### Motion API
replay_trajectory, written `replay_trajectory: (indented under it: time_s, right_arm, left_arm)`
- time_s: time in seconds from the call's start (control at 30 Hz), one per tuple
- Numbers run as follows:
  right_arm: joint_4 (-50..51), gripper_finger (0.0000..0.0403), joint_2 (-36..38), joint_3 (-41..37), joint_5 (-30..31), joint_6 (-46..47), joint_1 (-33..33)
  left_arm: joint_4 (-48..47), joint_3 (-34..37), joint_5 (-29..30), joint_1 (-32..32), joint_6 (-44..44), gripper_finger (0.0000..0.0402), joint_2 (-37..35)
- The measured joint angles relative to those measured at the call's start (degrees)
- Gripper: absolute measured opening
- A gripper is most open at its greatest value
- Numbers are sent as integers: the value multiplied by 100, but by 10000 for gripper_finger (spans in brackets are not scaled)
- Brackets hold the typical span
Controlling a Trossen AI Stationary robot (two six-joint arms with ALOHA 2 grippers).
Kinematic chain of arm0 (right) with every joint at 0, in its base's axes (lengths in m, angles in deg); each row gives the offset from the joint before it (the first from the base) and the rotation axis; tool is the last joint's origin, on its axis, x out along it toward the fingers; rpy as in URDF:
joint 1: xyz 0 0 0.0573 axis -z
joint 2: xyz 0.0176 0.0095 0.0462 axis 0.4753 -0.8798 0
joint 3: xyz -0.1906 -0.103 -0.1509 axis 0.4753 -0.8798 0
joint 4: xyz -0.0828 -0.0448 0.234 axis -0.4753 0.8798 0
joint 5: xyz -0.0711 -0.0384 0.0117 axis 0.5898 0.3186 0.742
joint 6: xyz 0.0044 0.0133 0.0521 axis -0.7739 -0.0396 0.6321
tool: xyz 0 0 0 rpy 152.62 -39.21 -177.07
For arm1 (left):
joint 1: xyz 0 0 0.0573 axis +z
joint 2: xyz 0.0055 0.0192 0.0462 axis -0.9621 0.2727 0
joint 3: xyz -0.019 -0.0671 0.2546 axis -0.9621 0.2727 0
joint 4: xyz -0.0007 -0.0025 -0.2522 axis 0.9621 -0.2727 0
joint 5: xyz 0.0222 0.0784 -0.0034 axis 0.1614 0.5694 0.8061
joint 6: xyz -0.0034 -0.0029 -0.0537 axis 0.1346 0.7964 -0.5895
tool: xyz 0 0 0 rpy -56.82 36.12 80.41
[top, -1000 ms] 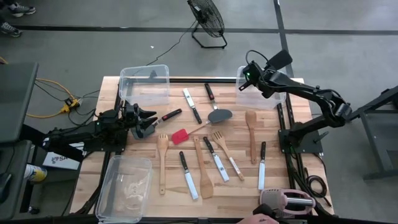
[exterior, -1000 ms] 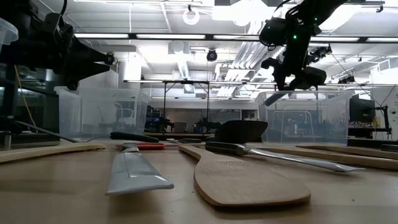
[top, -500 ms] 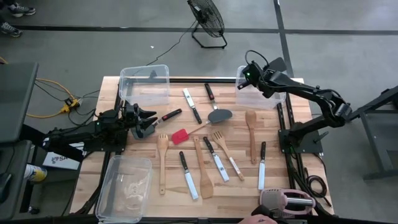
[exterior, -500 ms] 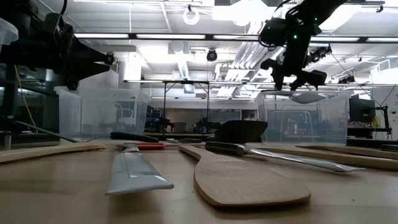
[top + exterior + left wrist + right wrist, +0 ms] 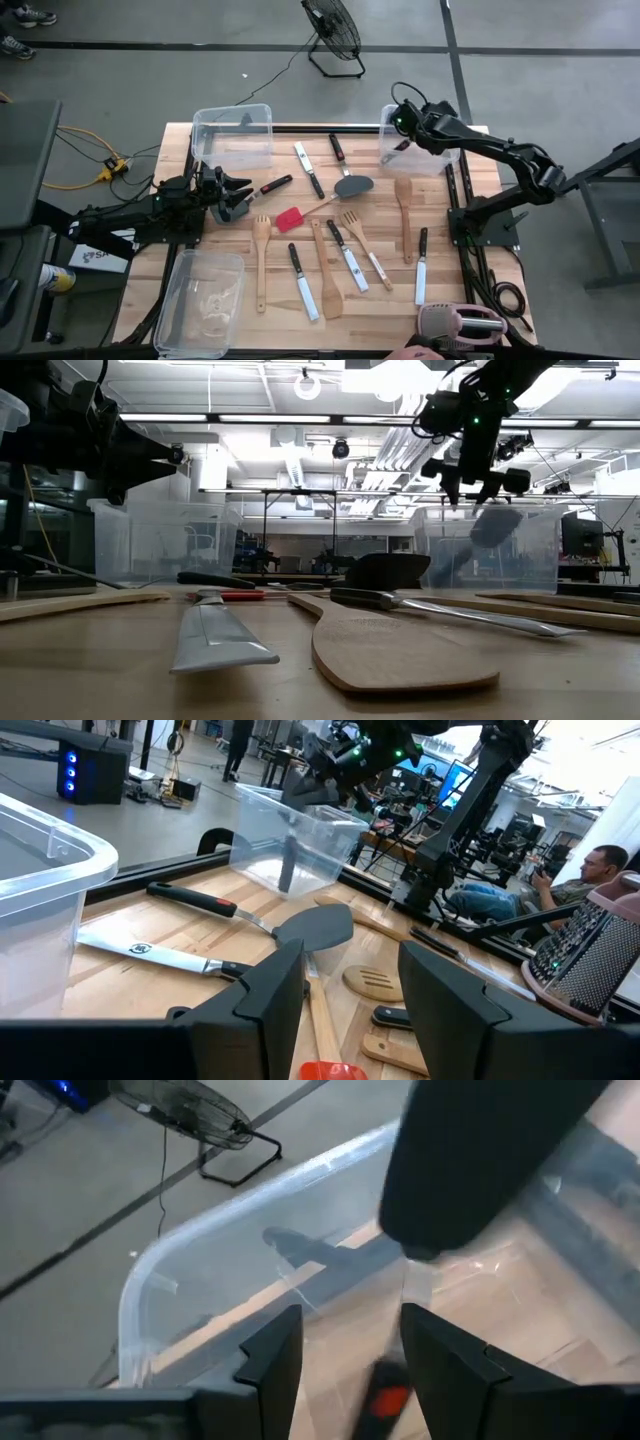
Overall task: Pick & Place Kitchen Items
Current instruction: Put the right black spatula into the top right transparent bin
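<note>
spatula dropped from right gripper into bin | jaws spread | left gripper spread, idle

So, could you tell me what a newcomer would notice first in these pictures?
Probably the right gripper poised over the clear bin at the table's far right corner, with a dark spatula dropping into it. Next, the scatter of knives, wooden spoons and a small red spatula across the wooden table. The left gripper waits raised near the table's left edge.
</note>
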Motion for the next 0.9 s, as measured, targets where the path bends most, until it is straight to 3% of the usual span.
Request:
replay_trajectory:
  time_s: [0.47, 0.8, 0.9]
  right_arm:
    - [-761, 162, 204, -4, -113, -1503, -146]
    - [-1352, 162, 598, -2, -612, -3797, -721]
    - [-1396, 162, 610, -2, -817, -4943, -979]
  left_arm:
    - [0, 0, 0, 0, 0, 163, -1]
    - [-1, -1, -1, 0, 0, 163, 0]
    - [-1, -1, -1, -2, 0, 163, -1]
